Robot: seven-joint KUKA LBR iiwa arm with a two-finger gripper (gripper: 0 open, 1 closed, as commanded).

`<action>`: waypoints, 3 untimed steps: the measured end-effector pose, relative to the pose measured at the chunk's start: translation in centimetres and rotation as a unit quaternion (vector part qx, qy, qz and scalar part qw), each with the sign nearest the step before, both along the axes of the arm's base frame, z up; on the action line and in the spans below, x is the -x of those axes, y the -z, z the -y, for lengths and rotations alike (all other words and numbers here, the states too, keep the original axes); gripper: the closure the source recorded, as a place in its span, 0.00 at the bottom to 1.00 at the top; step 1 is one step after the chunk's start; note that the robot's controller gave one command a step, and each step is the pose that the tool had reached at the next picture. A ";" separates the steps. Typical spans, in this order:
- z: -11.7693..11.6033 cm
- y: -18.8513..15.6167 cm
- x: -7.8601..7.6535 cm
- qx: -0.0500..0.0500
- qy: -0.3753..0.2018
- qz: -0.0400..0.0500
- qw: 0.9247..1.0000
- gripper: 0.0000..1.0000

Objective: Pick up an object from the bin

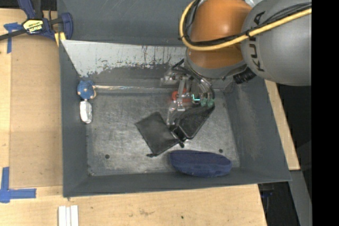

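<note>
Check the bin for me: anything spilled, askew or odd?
Nothing spilled or broken. The glossy black flat rectangular case lies askew, overlapping the dark grey flat square pad right under the gripper. The dark blue oval pouch lies by the grey metal bin's near wall.

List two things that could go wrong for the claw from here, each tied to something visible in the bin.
1. The claw sits low where a flat black pad and a glossy black case meet; it might lift both, or slip off, as flat things offer little edge.
2. The blue pouch lies close beside them and could get nudged if the case drags.
</note>
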State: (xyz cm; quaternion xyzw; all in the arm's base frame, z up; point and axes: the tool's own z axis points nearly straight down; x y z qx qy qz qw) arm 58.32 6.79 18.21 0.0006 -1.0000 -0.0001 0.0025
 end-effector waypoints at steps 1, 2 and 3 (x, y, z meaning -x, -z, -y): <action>2.6 11.0 3.7 -0.001 -0.026 0.009 1.000 0.00; 2.5 10.4 3.3 -0.002 -0.027 0.014 1.000 1.00; 3.3 -5.8 3.0 0.000 -0.028 0.009 1.000 1.00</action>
